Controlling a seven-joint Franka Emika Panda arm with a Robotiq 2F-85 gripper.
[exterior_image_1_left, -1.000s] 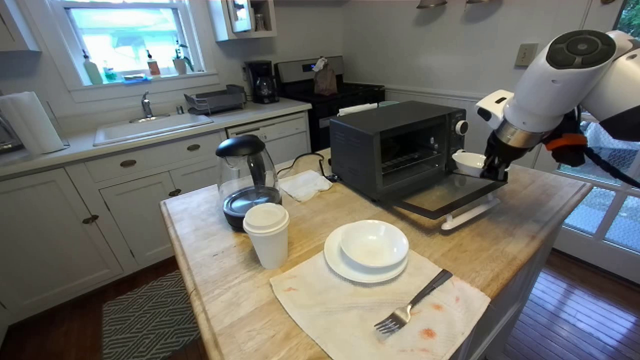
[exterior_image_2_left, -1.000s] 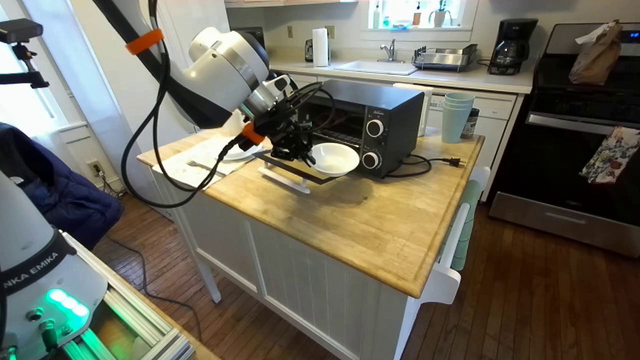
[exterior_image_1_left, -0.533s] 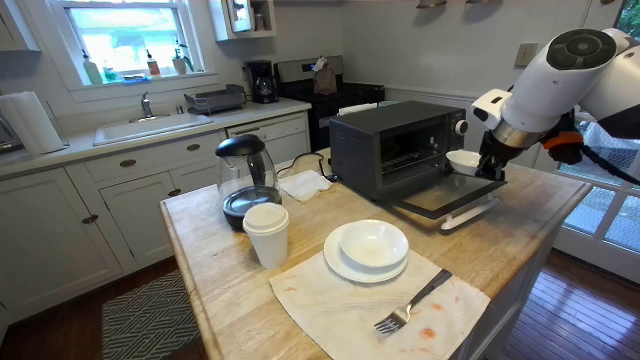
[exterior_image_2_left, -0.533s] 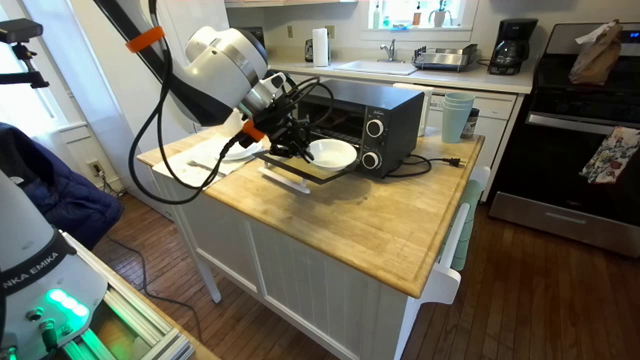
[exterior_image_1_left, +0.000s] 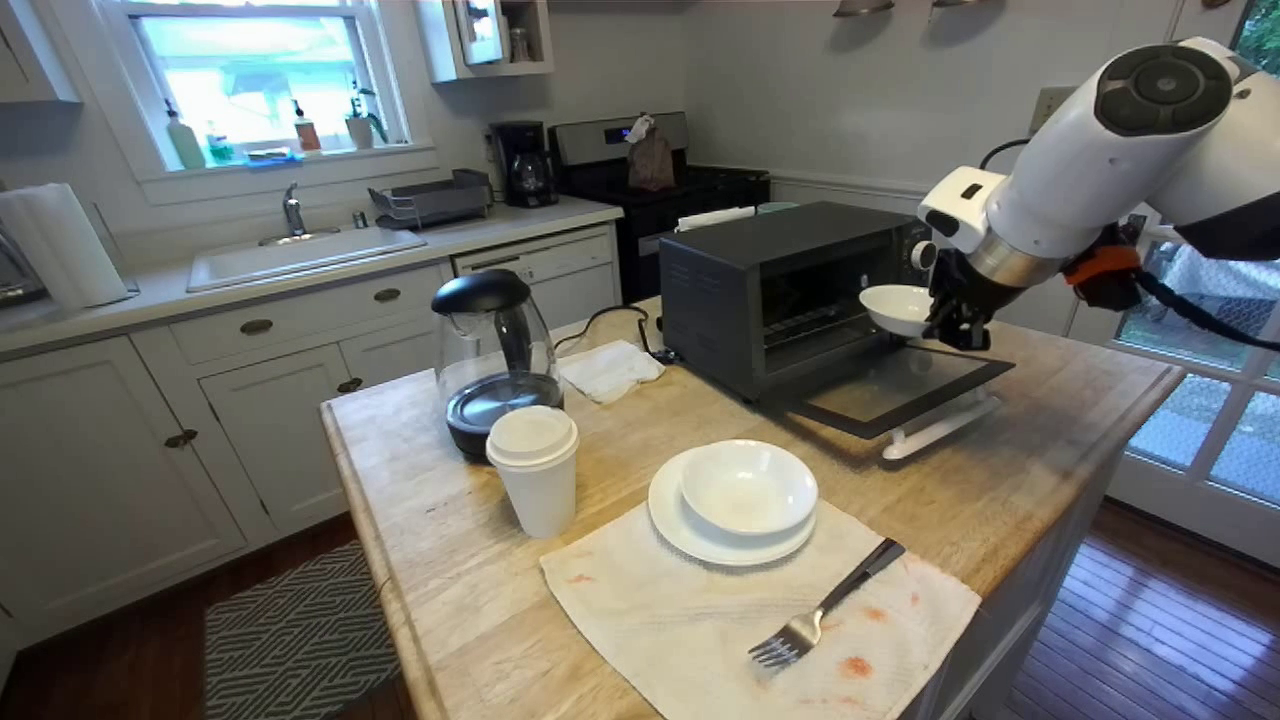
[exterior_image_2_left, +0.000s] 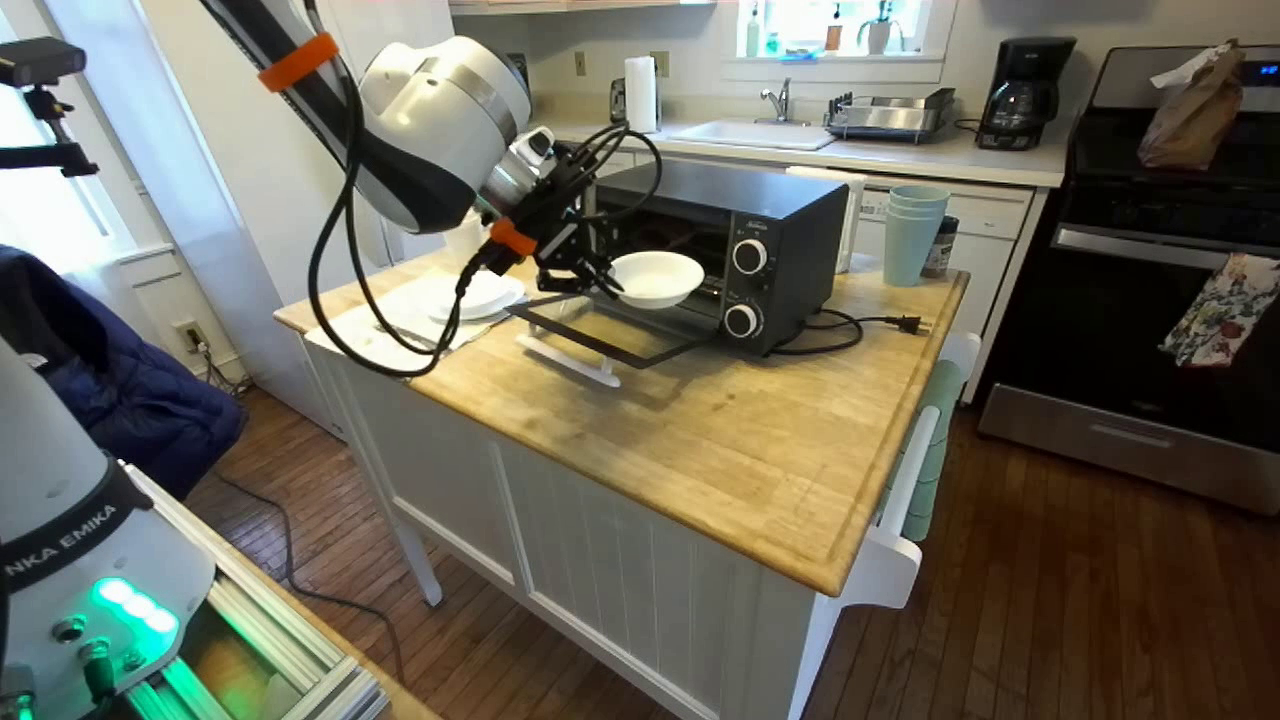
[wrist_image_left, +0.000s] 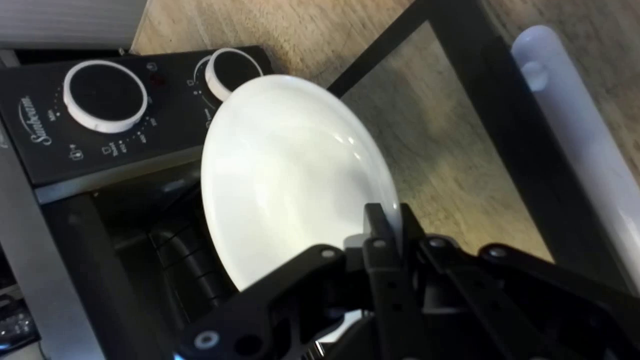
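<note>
My gripper (wrist_image_left: 392, 225) is shut on the rim of a white bowl (wrist_image_left: 295, 175). One finger is inside the bowl and the other outside. Both exterior views also show the bowl (exterior_image_1_left: 893, 308) (exterior_image_2_left: 660, 278) and the gripper (exterior_image_1_left: 940, 332) (exterior_image_2_left: 605, 283). The bowl is held in the air, above the lowered glass door (exterior_image_1_left: 890, 395) of a black toaster oven (exterior_image_2_left: 770, 195). It is in front of the oven's opening, near the knob side. In the wrist view the bowl overlaps the lower knob (wrist_image_left: 232, 70). The bowl's inside shows no contents.
The oven stands on a wooden island (exterior_image_2_left: 720, 450); a white handle (exterior_image_1_left: 940, 425) juts from its door. Nearby are a second bowl (exterior_image_1_left: 750, 485) on a plate (exterior_image_1_left: 685, 530), a fork (exterior_image_1_left: 825, 610), a lidded cup (exterior_image_1_left: 537, 485), a glass kettle (exterior_image_1_left: 500, 350) and stacked green cups (exterior_image_2_left: 912, 240).
My gripper, shut on the bowl throughout, has moved up and in toward the oven. The bowl now hangs higher above the door. The oven and the tableware have not moved.
</note>
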